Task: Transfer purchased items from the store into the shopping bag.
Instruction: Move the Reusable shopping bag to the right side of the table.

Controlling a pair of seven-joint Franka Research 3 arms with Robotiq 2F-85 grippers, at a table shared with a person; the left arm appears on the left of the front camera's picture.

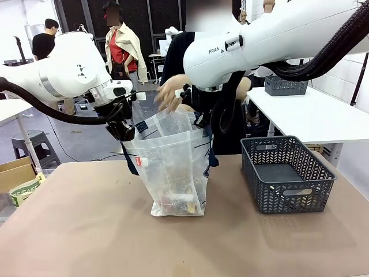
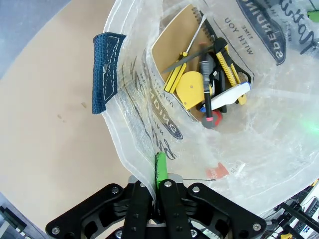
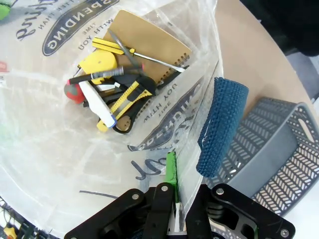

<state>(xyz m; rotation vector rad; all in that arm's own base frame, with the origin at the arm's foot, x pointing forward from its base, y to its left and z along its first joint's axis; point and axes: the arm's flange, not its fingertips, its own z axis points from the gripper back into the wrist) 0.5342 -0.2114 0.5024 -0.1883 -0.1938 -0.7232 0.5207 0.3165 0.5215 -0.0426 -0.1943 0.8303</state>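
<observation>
Pinches shopping bag (image 1: 173,167) rim in left gripper (image 2: 154,168) and right gripper (image 3: 175,175), both clamped tight on the plastic. Shows purchased items (image 2: 209,84) heaped at bag bottom, well beyond both grippers' fingertips.

Bright, even indoor light falls from above the shopping bag (image 1: 173,167), with no hard highlights. Under the bag, and under the basket (image 1: 285,173) to its right, the table (image 1: 86,231) carries only soft, faint shadows. The person's hand (image 1: 170,92) just above the bag's mouth is smeared by motion blur. In both wrist views the translucent plastic shows pale sheen and milky glare. The purchased items (image 2: 209,84) at the bag's bottom stay fairly sharp, and lines bow toward the edges around the bag.
</observation>
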